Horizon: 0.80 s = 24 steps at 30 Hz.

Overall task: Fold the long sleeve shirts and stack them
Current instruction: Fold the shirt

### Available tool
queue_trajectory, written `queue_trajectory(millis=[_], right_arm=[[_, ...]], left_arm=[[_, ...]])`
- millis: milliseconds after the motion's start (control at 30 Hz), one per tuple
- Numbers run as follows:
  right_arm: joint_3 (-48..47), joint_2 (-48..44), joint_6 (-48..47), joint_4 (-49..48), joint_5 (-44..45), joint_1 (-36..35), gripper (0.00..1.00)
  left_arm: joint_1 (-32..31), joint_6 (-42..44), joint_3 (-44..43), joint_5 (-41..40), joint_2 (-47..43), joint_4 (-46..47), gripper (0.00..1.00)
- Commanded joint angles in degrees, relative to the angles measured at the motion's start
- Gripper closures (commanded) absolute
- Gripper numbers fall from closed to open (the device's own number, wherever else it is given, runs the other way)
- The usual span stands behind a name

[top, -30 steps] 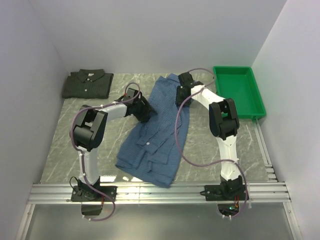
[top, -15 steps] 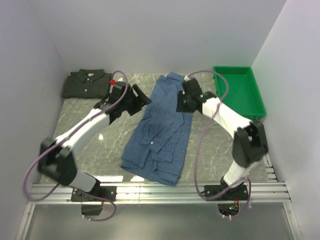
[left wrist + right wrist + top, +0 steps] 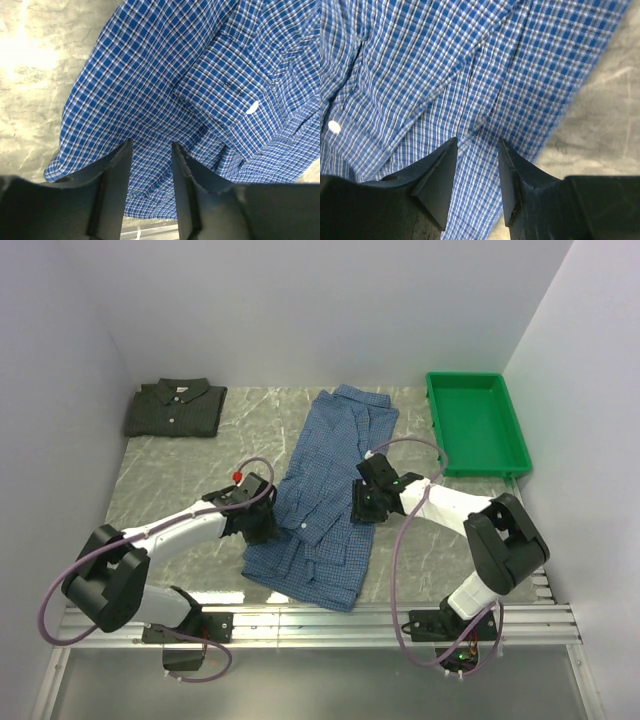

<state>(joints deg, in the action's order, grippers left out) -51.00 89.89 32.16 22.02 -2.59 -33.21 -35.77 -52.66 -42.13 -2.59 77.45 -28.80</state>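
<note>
the left gripper (image 3: 260, 527) is down on the left edge of the blue fine-check button-up shirt (image 3: 330, 475), its jaws a narrow gap apart with flat cloth showing between them. the right gripper (image 3: 362, 504) is on the same shirt's right edge, its jaws likewise a little apart over the cloth. the shirt lies lengthwise mid-table, collar at the far end, on the grey marbled table top (image 3: 180, 475). the dark green-grey checked shirt (image 3: 175, 408) lies folded at the far left corner. a green plastic tray (image 3: 478, 430) sits far right.
</note>
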Motion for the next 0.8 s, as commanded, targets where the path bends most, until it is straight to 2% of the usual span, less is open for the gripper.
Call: queue_trajectory(millis=[0,167,333,467,567,667,767], right_arm=[[-0.3,3.3,1.0,-6.3,1.4,0.3,0.54],[-5.5,9.0,-1.3,-5.1,4.4,1.7,0.55],[-12.7,16.4,-6.0,-2.4,5.0,5.1,0.55],[-23.8,21.1,-9.3,2.5,6.4,7.3,0.55],[-29.8,23.6,-10.5,6.9,6.5,8.0,0.55],[-27.0,18.3,-9.9,6.6,4.6,7.9,0.55],[-20.0,12.4,-9.0,5.9,4.5,7.9,0.54]], left_arm=[[-0.2,1.5,-0.3,0.8,1.6,2.2,0.58],[0.0,1.8,1.9,7.7,4.9,5.3,0.64],[0.3,-1.9,2.4,11.8,9.9,12.2,0.72],[-0.3,-4.8,-2.9,16.5,14.6,15.6,0.69],[-2.5,-5.3,-8.4,17.4,17.4,13.8,0.68],[-3.6,-5.2,-10.3,15.9,16.1,10.4,0.66],[-4.0,-5.3,-8.7,12.6,9.8,8.3,0.56]])
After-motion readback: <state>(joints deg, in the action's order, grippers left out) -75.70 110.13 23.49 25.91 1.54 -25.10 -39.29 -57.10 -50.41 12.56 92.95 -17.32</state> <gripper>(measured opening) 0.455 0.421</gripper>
